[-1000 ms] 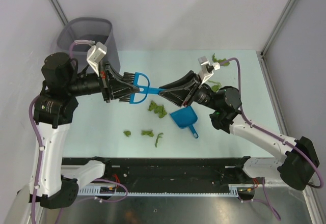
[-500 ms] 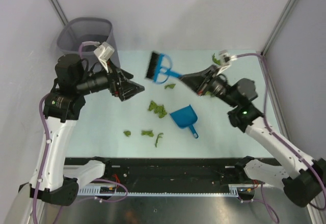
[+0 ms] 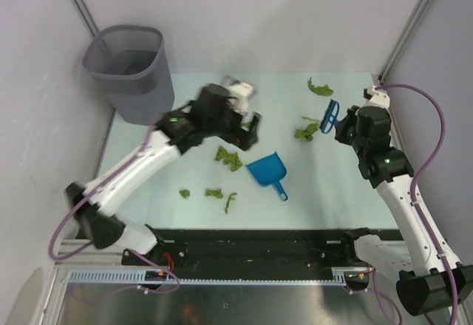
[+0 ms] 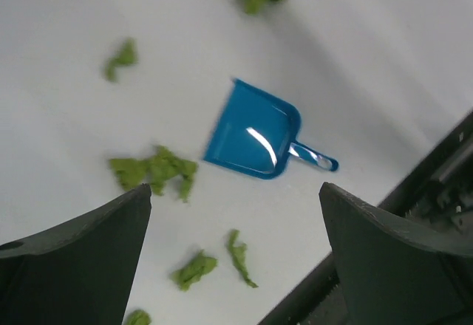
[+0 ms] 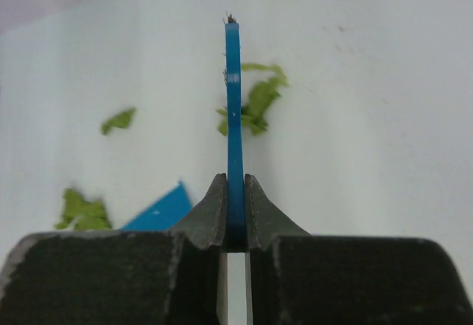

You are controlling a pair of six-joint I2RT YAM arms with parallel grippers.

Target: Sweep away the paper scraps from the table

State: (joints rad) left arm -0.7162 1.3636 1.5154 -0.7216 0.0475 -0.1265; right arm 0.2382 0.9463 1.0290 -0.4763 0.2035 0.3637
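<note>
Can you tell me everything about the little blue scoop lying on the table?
The blue dustpan looks like shiny plastic: a wide, flat scoop with a short thin handle. It lies flat on the pale green table, hollow side up. Its mouth points to the far left and its handle toward the near edge. Nothing is holding it, and there is nothing inside it, only a bright glint of light. A clump of green paper scraps sits just off its mouth.
</note>
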